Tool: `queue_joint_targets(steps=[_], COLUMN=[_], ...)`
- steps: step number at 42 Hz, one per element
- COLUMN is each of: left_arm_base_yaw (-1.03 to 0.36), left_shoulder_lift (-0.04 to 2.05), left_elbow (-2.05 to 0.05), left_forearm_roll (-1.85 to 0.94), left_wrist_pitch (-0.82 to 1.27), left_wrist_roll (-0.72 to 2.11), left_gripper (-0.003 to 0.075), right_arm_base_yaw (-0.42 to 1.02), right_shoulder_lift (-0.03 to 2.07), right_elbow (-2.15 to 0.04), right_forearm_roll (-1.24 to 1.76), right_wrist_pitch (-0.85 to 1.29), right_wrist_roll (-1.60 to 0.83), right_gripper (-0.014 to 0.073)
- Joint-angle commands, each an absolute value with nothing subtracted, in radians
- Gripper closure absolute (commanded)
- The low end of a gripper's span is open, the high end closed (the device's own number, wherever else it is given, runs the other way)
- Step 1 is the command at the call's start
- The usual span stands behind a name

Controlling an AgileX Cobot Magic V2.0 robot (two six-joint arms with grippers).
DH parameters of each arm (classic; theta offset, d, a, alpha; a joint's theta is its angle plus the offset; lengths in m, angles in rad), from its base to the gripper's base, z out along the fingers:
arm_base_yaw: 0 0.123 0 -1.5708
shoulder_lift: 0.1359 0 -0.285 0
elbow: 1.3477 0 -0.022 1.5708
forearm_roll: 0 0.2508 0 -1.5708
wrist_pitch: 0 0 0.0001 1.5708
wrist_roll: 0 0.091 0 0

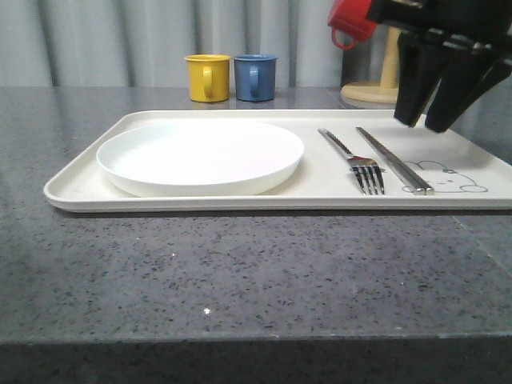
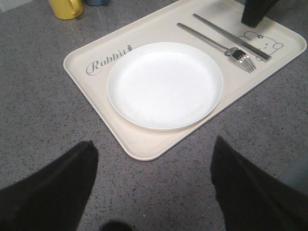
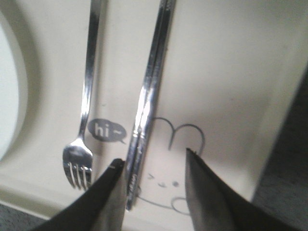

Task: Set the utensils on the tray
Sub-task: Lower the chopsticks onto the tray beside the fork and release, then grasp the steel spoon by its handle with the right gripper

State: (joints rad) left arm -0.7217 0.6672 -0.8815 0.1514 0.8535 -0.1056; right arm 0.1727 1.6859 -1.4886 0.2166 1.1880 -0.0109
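Note:
The cream tray (image 1: 320,189) lies across the dark counter. On its left half sits a round white plate (image 1: 200,156). To the right of the plate, a steel fork (image 1: 352,160) and a pair of steel chopsticks (image 1: 394,160) lie side by side beside the rabbit drawing. My right gripper (image 1: 424,124) hangs open above the tray's right end. In the right wrist view its fingertips (image 3: 153,158) straddle the rabbit drawing, just beside the chopsticks (image 3: 149,86) and the fork (image 3: 86,96), holding nothing. My left gripper (image 2: 154,143) is open over the counter off the tray's corner (image 2: 144,144), near the plate (image 2: 163,84).
A yellow mug (image 1: 208,78) and a blue mug (image 1: 255,77) stand behind the tray. A red mug (image 1: 350,20) hangs on a wooden stand (image 1: 376,88) at the back right. Speckled counter (image 1: 240,280) stretches in front of the tray.

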Motion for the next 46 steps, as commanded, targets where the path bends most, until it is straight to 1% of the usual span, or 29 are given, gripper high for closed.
queue_joint_targets(steps=[1, 7, 16, 22, 28, 46], left_arm_base_yaw=[-0.729, -0.729, -0.729, -0.729, -0.729, -0.729], left_shoulder_lift=[0.669, 0.669, 0.669, 0.669, 0.669, 0.669], left_elbow=[-0.906, -0.906, -0.906, -0.906, -0.906, -0.906], left_forearm_roll=[0.161, 0.161, 0.161, 0.161, 0.161, 0.161], left_wrist_pitch=[0.782, 0.782, 0.782, 0.782, 0.782, 0.782], left_wrist_roll=[-0.113, -0.113, -0.113, -0.113, -0.113, -0.113], left_gripper=[0.0229, 0.0229, 0.0229, 0.0229, 0.0229, 0.0229], right_arm_base_yaw=[0.146, 0.048, -0.16, -0.247, -0.278, -0.278], right_shoulder_lift=[1.573, 1.544, 1.572, 1.615, 1.666, 1.758], right_elbow=[-1.518, -1.518, -1.516, -1.515, -1.515, -1.515], right_forearm_roll=[0.108, 0.0, 0.0, 0.0, 0.0, -0.016], right_wrist_pitch=[1.209, 1.249, 1.274, 1.266, 1.259, 1.206], right_wrist_roll=[-0.044, -0.049, -0.08, -0.081, -0.081, -0.081], right_gripper=[0.0263, 0.0263, 0.0263, 0.0263, 0.0263, 0.0263])
